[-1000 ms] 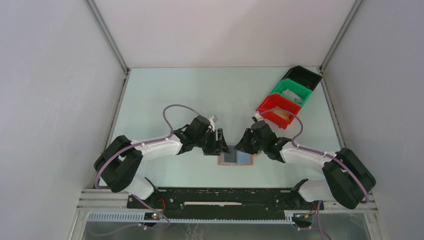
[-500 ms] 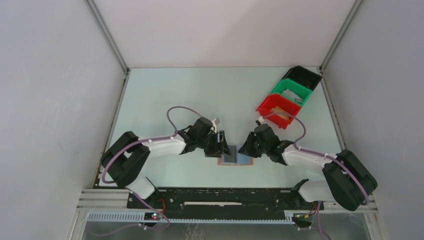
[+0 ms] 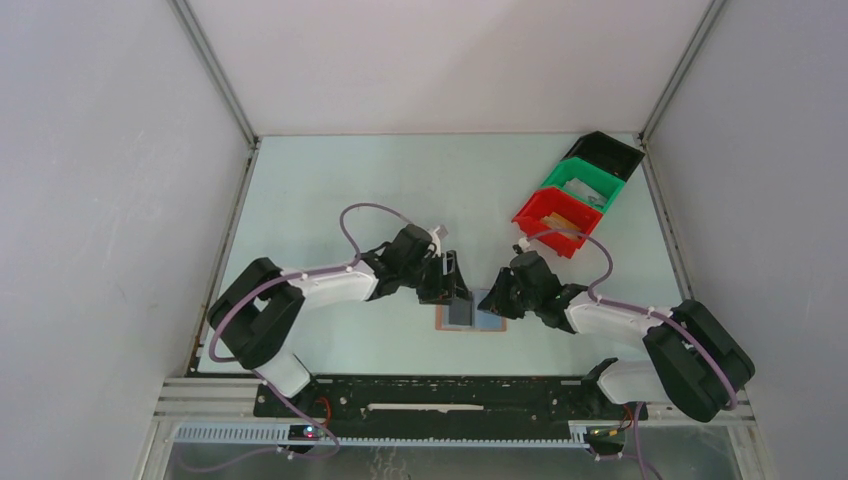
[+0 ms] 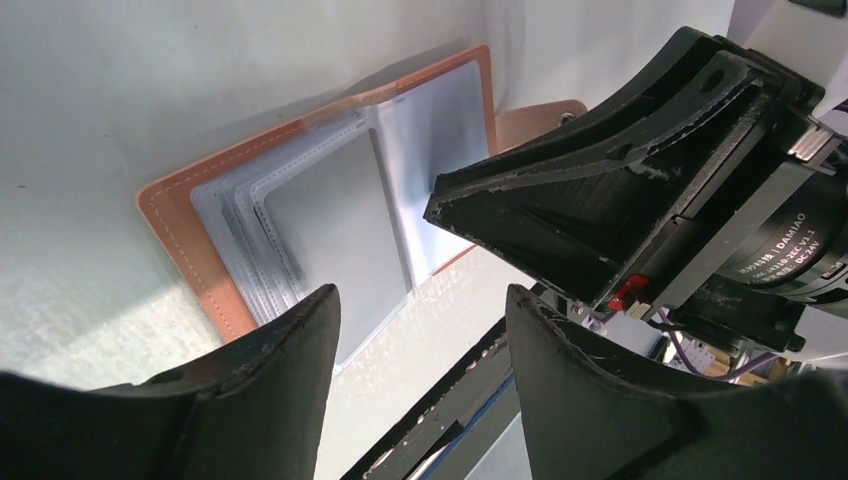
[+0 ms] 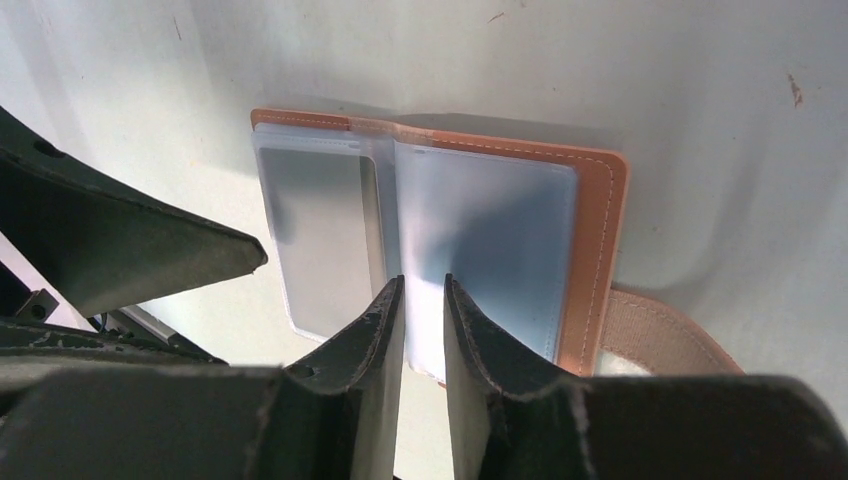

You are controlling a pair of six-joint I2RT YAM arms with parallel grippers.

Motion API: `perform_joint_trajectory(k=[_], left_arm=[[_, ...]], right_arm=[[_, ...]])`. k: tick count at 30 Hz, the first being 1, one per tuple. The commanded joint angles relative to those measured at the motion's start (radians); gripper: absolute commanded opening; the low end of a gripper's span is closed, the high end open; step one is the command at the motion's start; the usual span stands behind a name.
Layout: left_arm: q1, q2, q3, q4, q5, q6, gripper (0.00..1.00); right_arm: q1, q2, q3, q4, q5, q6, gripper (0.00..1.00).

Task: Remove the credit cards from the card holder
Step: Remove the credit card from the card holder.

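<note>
The card holder (image 3: pixel 488 322) lies open and flat on the table, brown-edged (image 4: pixel 190 250) with clear sleeves over pale blue lining (image 5: pixel 500 240). A grey card (image 4: pixel 335 230) sits in the left-hand sleeve (image 5: pixel 320 240). Its strap tab (image 5: pixel 660 335) sticks out to the right. My left gripper (image 3: pixel 458 290) hovers over the wallet's left half, open (image 4: pixel 420 295), with nothing between its fingers. My right gripper (image 3: pixel 492 300) is over the right half, its tips (image 5: pixel 423 280) near the fold. Only a narrow, empty gap separates its fingers. Black cards are not visible.
Red bin (image 3: pixel 548 222), green bin (image 3: pixel 583 186) and black bin (image 3: pixel 605 153) stand in a diagonal row at the back right. The two grippers face each other closely across the wallet. A black rail (image 3: pixel 450 395) runs along the near table edge.
The left gripper has swung rightward and now sits over the wallet's left half. The right gripper has edged slightly nearer the wallet. The wallet has stayed put.
</note>
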Motion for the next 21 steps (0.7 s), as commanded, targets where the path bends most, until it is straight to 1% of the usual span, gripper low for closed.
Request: perform_joint_trajectory(k=[1, 8, 21], left_arm=[[-0.009, 0.021, 0.050, -0.015, 0.011, 0.011, 0.66], [-0.008, -0.013, 0.043, -0.077, -0.074, 0.016, 0.67], [-0.027, 0.019, 0.057, -0.046, -0.032, 0.011, 0.67]], right_arm=[[-0.007, -0.026, -0.010, 0.028, 0.009, 0.006, 0.29], [-0.008, -0.025, -0.017, 0.038, 0.001, 0.008, 0.29], [-0.007, -0.014, -0.017, 0.046, -0.008, 0.008, 0.30]])
